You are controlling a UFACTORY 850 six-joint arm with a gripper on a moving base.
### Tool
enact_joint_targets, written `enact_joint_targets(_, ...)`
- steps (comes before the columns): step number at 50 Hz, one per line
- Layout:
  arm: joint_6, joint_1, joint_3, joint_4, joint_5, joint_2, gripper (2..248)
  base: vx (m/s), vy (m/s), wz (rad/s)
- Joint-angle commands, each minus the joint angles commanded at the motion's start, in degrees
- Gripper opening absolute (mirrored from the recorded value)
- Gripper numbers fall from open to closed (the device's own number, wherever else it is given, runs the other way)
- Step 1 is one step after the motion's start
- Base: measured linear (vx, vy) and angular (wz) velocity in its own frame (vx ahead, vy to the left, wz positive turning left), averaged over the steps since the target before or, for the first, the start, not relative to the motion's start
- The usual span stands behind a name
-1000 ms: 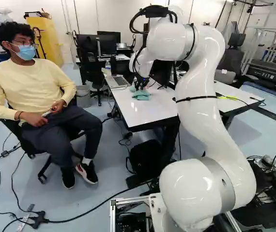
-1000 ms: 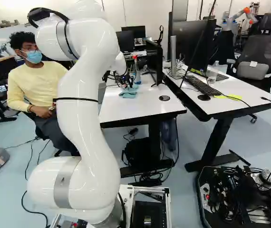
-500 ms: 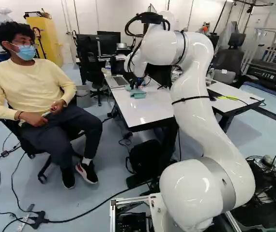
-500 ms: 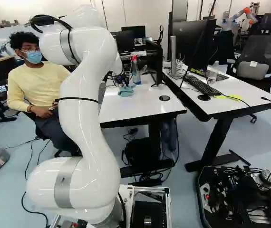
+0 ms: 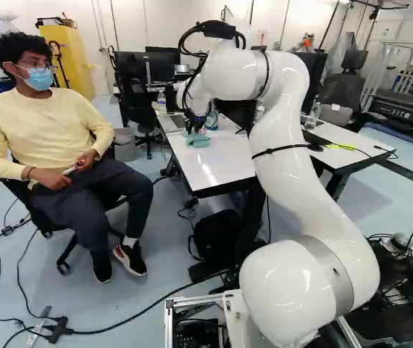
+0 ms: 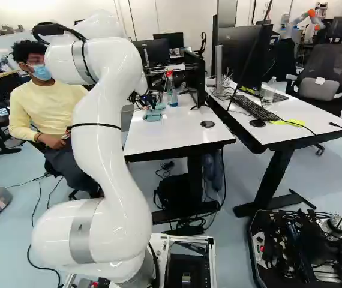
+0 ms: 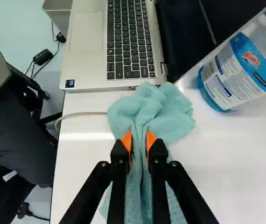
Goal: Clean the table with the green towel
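Towel [image 7: 151, 109], pinched in end effector [image 5: 195, 129]

- Across the white table [image 6: 177, 137]: bunched green towel [image 7: 144, 105], open laptop [image 7: 88, 42] (pale cable [image 7: 81, 114] near it)
- Standing: spray bottle [image 7: 238, 74], black monitor [image 6: 194, 71]
- Nearer the base — round black disc [image 6: 207, 124]

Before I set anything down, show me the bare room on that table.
The table is bare between the towel, the round black disc and the near edge. It's crowded beyond and beside the towel: laptop, cable and bottle.
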State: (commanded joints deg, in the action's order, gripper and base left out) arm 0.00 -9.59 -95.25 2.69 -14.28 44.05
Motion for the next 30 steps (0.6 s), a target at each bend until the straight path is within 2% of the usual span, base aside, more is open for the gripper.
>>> enact_joint_targets(20, 0.0, -2.82, 3.0, 0.0, 0.0, -2.08, 56, 0.0, 0.0, 0.0)
enact_joint_targets(30, 0.0, -3.27, 6.11, 0.0, 0.0, -4.25, 56, 0.0, 0.0, 0.0)
